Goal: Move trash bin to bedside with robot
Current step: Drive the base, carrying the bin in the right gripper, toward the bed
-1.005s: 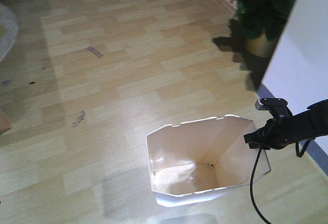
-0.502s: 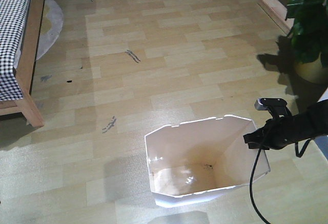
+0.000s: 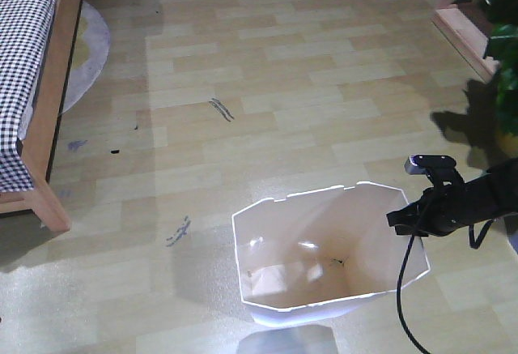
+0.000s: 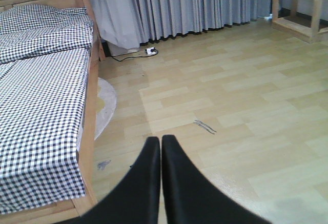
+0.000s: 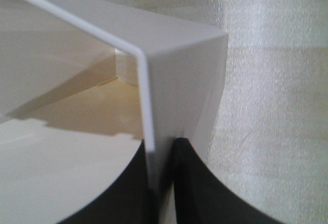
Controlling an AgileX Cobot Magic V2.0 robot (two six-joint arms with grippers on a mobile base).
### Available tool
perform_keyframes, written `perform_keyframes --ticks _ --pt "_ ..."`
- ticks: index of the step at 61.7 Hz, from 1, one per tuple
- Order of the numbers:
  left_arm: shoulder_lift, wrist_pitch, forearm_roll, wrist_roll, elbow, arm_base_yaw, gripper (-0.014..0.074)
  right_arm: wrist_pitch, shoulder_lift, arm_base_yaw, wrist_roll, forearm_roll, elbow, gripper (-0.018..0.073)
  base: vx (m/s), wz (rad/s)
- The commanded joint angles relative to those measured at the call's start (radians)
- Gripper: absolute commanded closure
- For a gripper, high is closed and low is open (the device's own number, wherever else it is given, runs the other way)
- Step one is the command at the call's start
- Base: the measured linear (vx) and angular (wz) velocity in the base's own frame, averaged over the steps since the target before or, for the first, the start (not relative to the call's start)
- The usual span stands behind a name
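Pinching the rim wall of a white, faceted plastic trash bin (image 3: pixel 279 245), the right gripper (image 5: pixel 161 144) holds it above the pale wooden floor (image 3: pixel 307 70); the wooden-framed bed (image 3: pixel 32 70) with black-and-white checked bedding lies well apart to the left, nearer the empty, closed left gripper (image 4: pixel 161 142)

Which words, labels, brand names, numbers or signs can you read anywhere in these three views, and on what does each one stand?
None can be read.
The trash bin is plain, with no label on the walls that show.
The checked bedding carries only its pattern.
The dark marks on the floor are scuffs, not writing.
The small silver-tipped module shows no legible print.
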State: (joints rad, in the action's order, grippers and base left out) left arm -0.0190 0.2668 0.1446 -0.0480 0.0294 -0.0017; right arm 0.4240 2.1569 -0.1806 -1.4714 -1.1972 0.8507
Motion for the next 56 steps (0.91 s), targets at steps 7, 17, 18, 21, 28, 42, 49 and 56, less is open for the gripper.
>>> perform_keyframes --ticks 7,17,18,21,28,42,49,56 --pt "-0.01 -0.073 -0.004 -0.008 0.029 -0.006 0.0602 0.154 -0.072 -0.004 0.01 -0.06 0.017 0.0566 0.36 0.13" --pt "-0.01 -0.073 -0.004 -0.008 0.029 -0.006 0.0602 0.154 -0.072 -0.004 0.01 -0.06 0.017 0.0566 0.37 0.15" --pt "-0.01 -0.073 -0.004 -0.008 0.029 -0.006 0.0602 0.154 -0.072 -0.004 0.01 -0.06 0.017 0.0566 0.38 0.16" --pt "-0.01 -0.073 -0.004 -0.008 0.029 -0.006 0.0602 0.154 -0.072 -0.004 0.01 -0.06 0.017 0.0566 0.38 0.16" --pt "-0.01 -0.073 -0.004 -0.008 0.029 -0.006 0.0602 0.154 -0.072 -0.004 0.01 -0.06 0.017 0.0566 0.39 0.15" --pt "-0.01 -0.073 -0.004 -0.008 0.029 -0.006 0.0602 0.154 -0.072 -0.004 0.01 -0.06 0.017 0.0566 0.39 0.11" --pt "-0.01 -0.073 -0.004 -0.008 0.029 -0.006 0.0602 0.154 -0.072 -0.004 0.01 -0.06 0.017 0.0566 0.4 0.06" --pt "-0.01 -0.073 -0.004 -0.008 0.029 -0.006 0.0602 0.154 -0.072 -0.004 0.01 -0.06 0.017 0.0566 0.4 0.04"
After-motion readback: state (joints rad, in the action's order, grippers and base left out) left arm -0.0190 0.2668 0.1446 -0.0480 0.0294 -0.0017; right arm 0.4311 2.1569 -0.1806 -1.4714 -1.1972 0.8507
